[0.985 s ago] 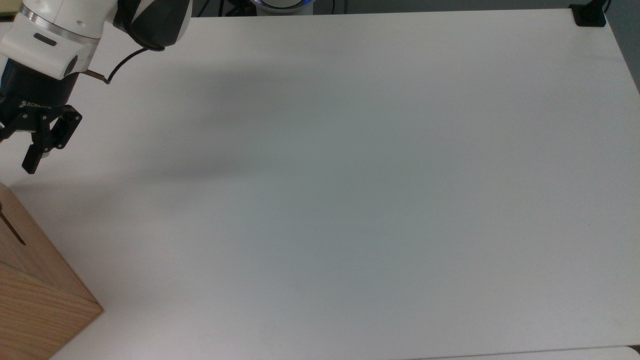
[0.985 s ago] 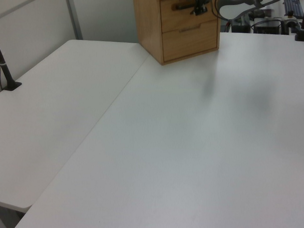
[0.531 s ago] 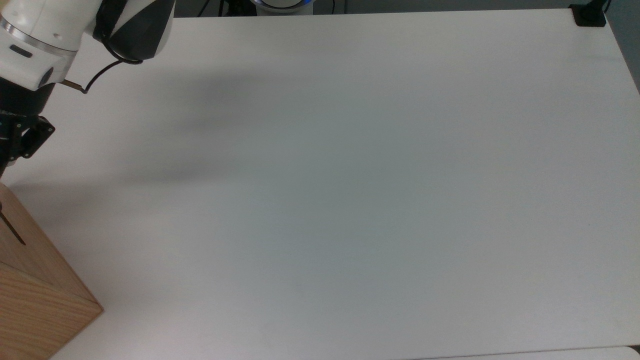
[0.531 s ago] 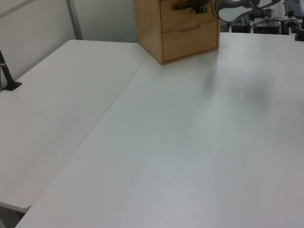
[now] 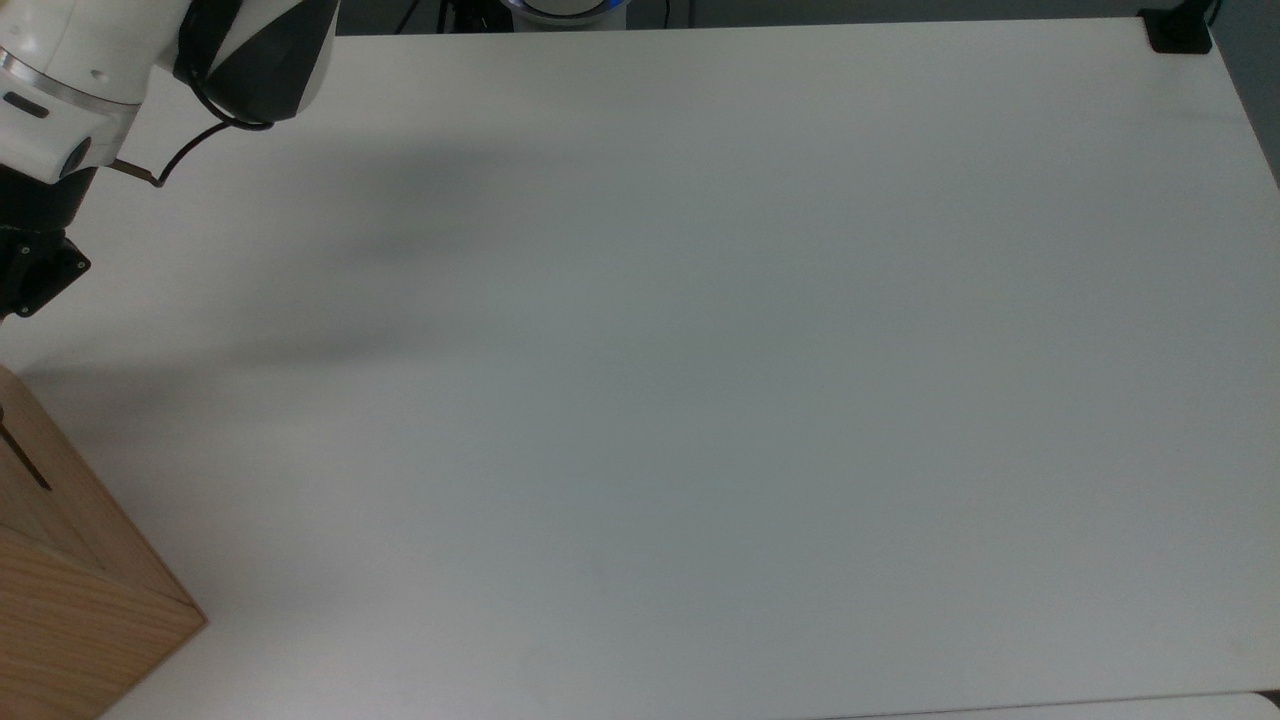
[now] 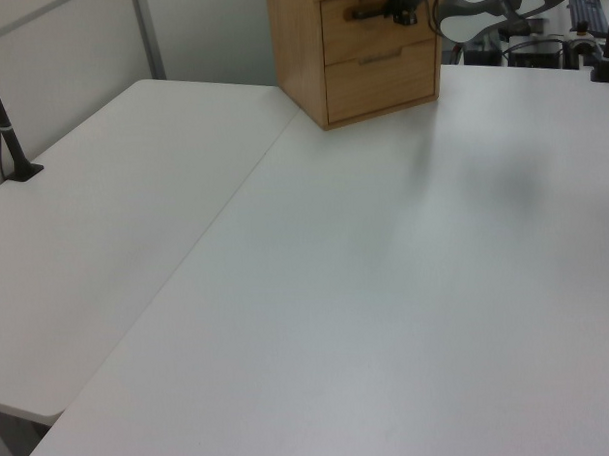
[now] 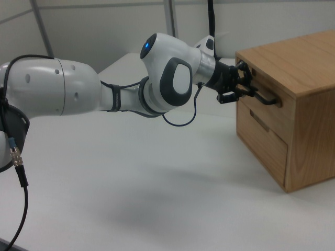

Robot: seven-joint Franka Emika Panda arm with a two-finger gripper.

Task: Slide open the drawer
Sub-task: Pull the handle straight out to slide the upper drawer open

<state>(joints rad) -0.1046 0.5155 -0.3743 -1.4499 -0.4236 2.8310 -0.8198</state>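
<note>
The wooden cabinet (image 7: 309,78) stands at the right view's right, and its upper drawer (image 7: 272,119) sits flush with the body. A black bar handle (image 7: 264,98) runs across the drawer's front. My gripper (image 7: 238,83) is at the handle's near end, closing, with one finger above the bar and one below it. In the left view the same drawer (image 6: 363,31) is at the top, with the gripper (image 6: 402,9) at the right end of its handle (image 6: 362,13). In the top view only my wrist (image 5: 55,110) and the cabinet's corner (image 5: 70,590) appear.
A lower drawer (image 7: 261,149) sits beneath the upper one. The cabinet rests on a wide white table (image 5: 700,350). A black post (image 6: 3,118) stands at the left view's left, and a black clamp (image 5: 1178,30) sits at the table's corner in the top view.
The gripper has moved toward the top view's left until its fingers left that frame. In the left view it has closed in on the upper drawer's handle. The drawer has not moved.
</note>
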